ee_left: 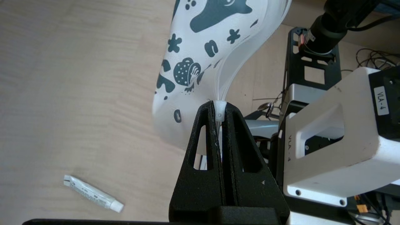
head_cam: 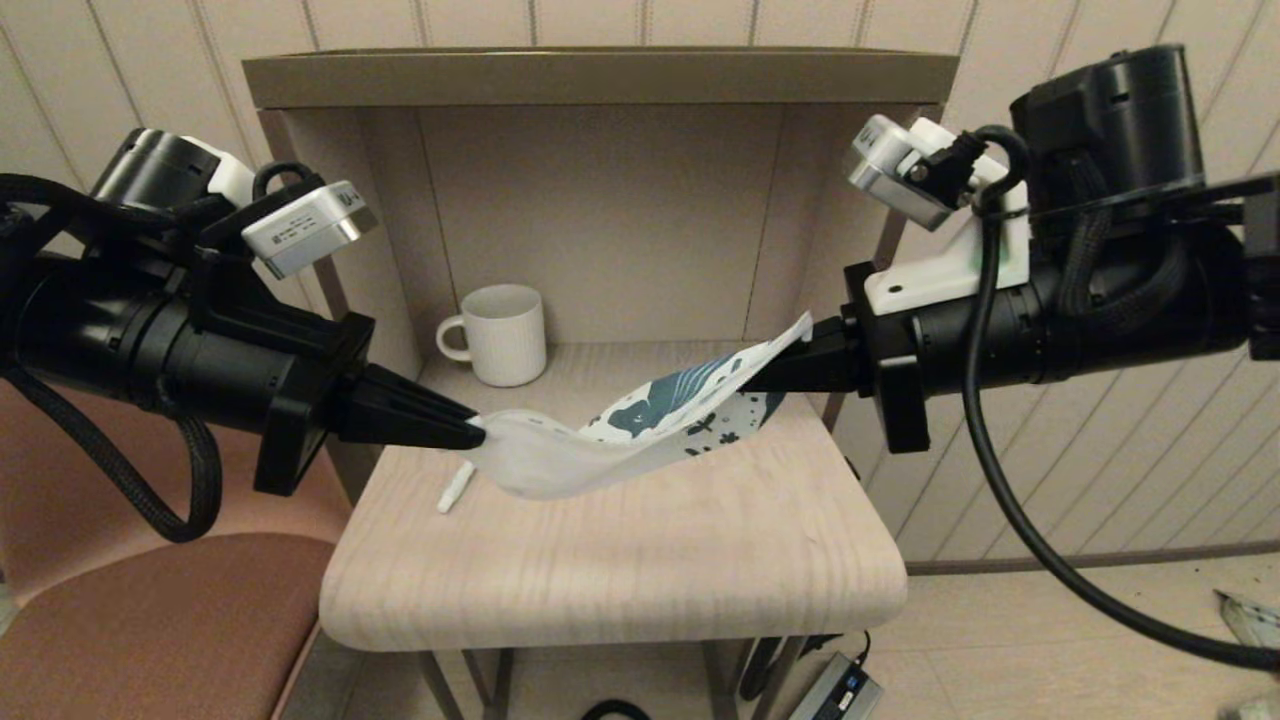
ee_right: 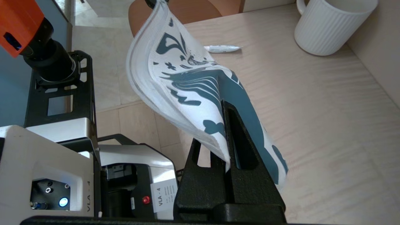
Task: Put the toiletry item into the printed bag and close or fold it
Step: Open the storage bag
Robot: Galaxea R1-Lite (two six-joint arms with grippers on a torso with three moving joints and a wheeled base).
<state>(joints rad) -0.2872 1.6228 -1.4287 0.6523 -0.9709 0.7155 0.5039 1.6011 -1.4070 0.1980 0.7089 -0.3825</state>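
Head view shows the printed bag (head_cam: 640, 425), limp and light, sagging mid-frame between left gripper (head_cam: 478, 432) clenched on its zip slider and right gripper (head_cam: 752, 377) pinching its printed end, while the toiletry item (head_cam: 455, 490), best pinched mid-body, lies on the table (head_cam: 620, 570) lower left of it.

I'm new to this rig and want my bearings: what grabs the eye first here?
The printed bag hangs slack above the wooden table, stretched between the two arms: the left pincer pinches its plain end, the right pincer its patterned end. The small white tube lies on the table outside the bag, beneath the left pincer. A ribbed white mug stands further back.
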